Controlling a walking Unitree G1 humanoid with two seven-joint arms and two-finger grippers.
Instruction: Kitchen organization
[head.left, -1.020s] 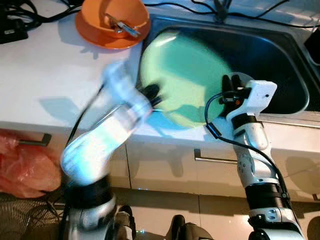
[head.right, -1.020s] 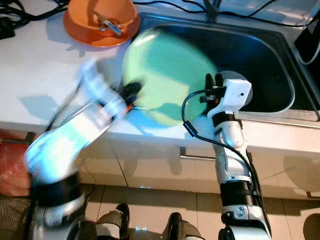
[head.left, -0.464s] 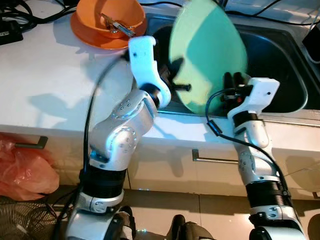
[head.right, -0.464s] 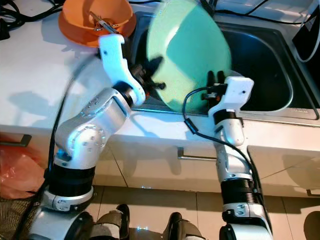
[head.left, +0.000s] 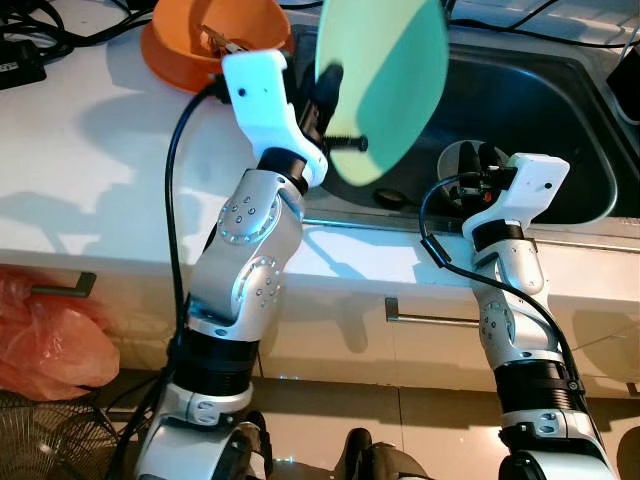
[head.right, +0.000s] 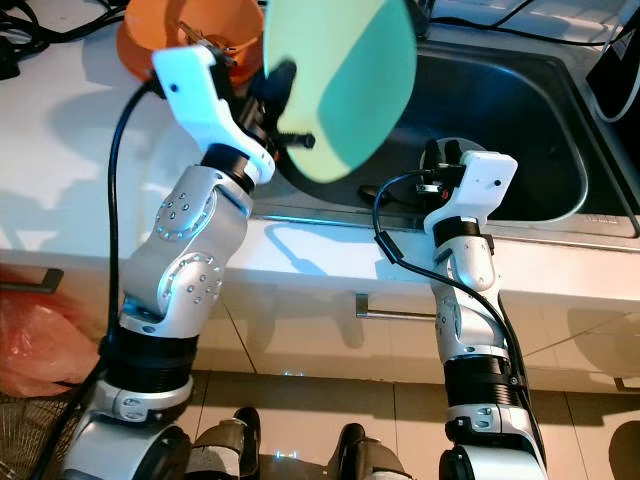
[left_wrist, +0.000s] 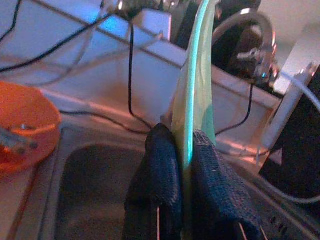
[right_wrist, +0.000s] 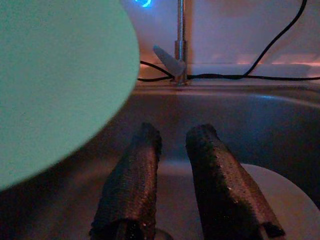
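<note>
Left wrist view gives you the grip edge-on: the two black fingers (left_wrist: 162, 172) of the left gripper (head.left: 325, 95) are closed tight on the rim of the round pale green plate (head.left: 385, 80), one finger on each face, with no gap to either side. From the head cameras you see that plate held up on edge above the near left corner of the stainless steel sink (head.left: 560, 110), its face tilted toward the right.

Your right gripper (head.left: 478, 165) reaches over the sink's front rim, level above the basin. Its jaws stand slightly parted, the fingers (right_wrist: 132, 185) nearly parallel with a narrow gap between them, and they grip nothing. They hover well above a round white plate (right_wrist: 280, 195) lying on the sink floor.

Behind the sink, the right wrist view shows you a metal tap (right_wrist: 179, 45) and black cables along the wall. On the white countertop (head.left: 90, 150) left of the sink sits an orange bowl (head.left: 190, 40) holding a small metal utensil.
</note>
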